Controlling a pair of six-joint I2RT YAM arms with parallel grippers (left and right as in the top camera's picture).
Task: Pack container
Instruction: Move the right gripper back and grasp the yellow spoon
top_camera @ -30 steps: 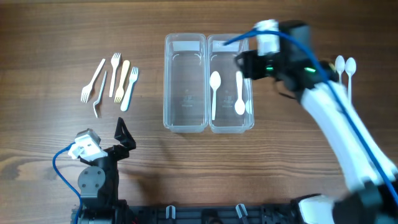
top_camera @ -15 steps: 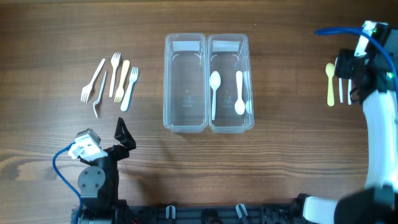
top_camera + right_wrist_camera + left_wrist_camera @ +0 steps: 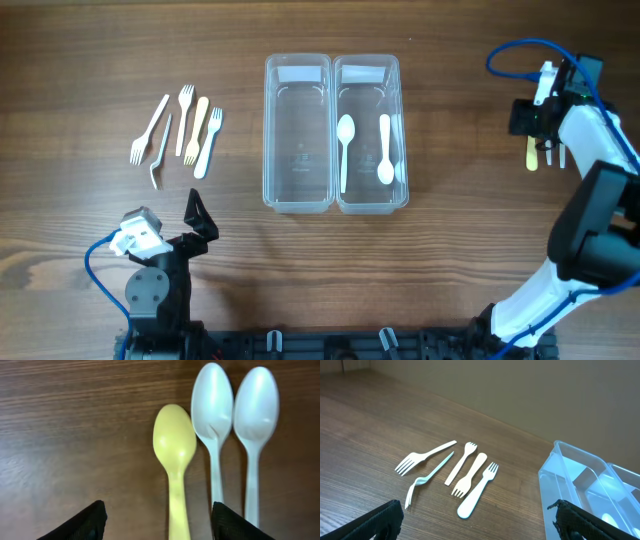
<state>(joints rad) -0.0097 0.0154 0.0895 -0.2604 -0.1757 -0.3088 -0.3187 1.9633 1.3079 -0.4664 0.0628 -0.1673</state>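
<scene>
Two clear containers stand side by side mid-table: the left one (image 3: pixel 297 75) is empty, the right one (image 3: pixel 368 72) holds two white spoons (image 3: pixel 345 150). Several forks (image 3: pixel 185 130) lie at the left and also show in the left wrist view (image 3: pixel 470 475). A yellow spoon (image 3: pixel 175 455) and two white spoons (image 3: pixel 212 405) lie at the far right. My right gripper (image 3: pixel 157 515) is open just above the yellow spoon's handle, straddling it. It also shows in the overhead view (image 3: pixel 540 128). My left gripper (image 3: pixel 477 522) is open and empty near the front left.
The left arm's base (image 3: pixel 150 290) sits at the front left edge. The right arm (image 3: pixel 590 200) reaches along the right edge. In the left wrist view a container's corner (image 3: pixel 570 475) is at the right.
My right arm has swung from over the right container to the far right, down over the loose spoons. The left arm has not moved.
</scene>
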